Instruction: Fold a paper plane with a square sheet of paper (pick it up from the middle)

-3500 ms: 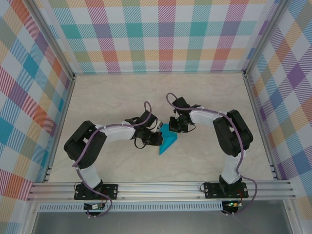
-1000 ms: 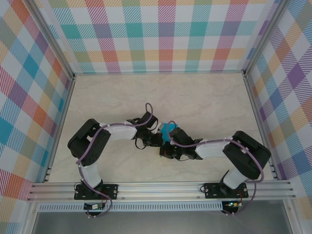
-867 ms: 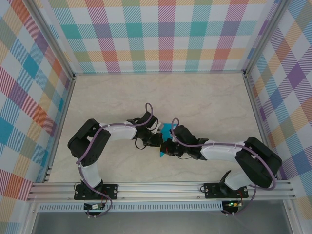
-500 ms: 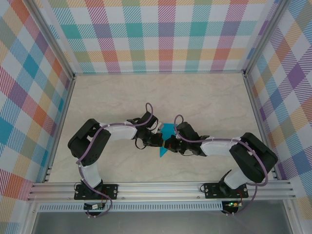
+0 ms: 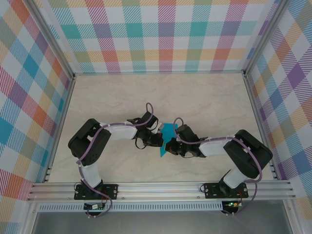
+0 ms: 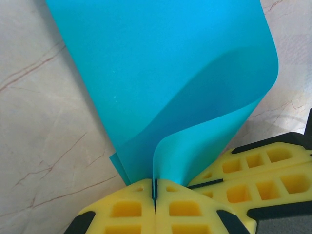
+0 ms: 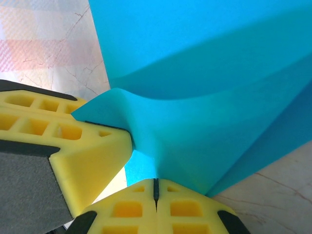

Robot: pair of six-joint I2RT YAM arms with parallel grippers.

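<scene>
1. Marbled beige table (image 5: 204,97), enclosed by plaid walls (image 5: 161,39). Both arms reach in to its centre.
2. Location: the square sheet of paper (image 5: 168,130), teal and folded to a narrow tapered shape, sits mid-table between the two grippers.
3. Orientation, top view: its long axis runs far to near, leaning slightly left. The broad end lies far, and the pointed tip faces the near edge.
4. Left side: the left gripper (image 5: 157,141) is at the sheet's left edge. In the wrist view its yellow fingers (image 6: 126,204) are pressed together, pinching a curled-over layer of the sheet.
5. Right side: the right gripper (image 5: 169,146) is just beside the left one. In the wrist view its fingers (image 7: 185,204) are closed and pressing on the sheet.
6. Contact between sheet and table: cannot be determined.
</scene>
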